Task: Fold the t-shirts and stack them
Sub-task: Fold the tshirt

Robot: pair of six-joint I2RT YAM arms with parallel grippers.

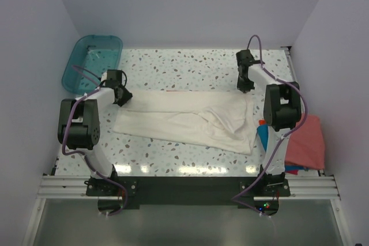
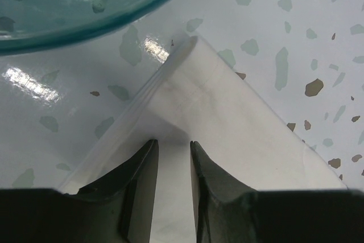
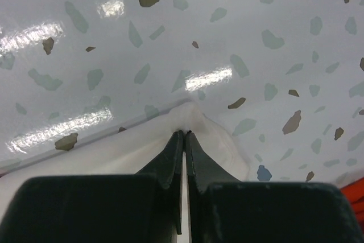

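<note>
Crosswise on the bench (image 1: 190, 64) lies the cream-white shirt (image 1: 173, 122), right pincer (image 3: 183, 134) clamping one far corner, left pincer (image 2: 173, 145) parted over another

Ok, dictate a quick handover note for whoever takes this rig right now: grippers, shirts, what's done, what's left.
Left gripper: open, over the far left corner of the cream-white shirt.
Right gripper: shut on its far right corner.
That shirt lies spread across mid-table, rumpled toward the right.
Salmon-red shirt and blue shirt: stacked at the right edge.
Done: those two folded and stacked.
Left: fold the cream-white one, stack it.
</note>
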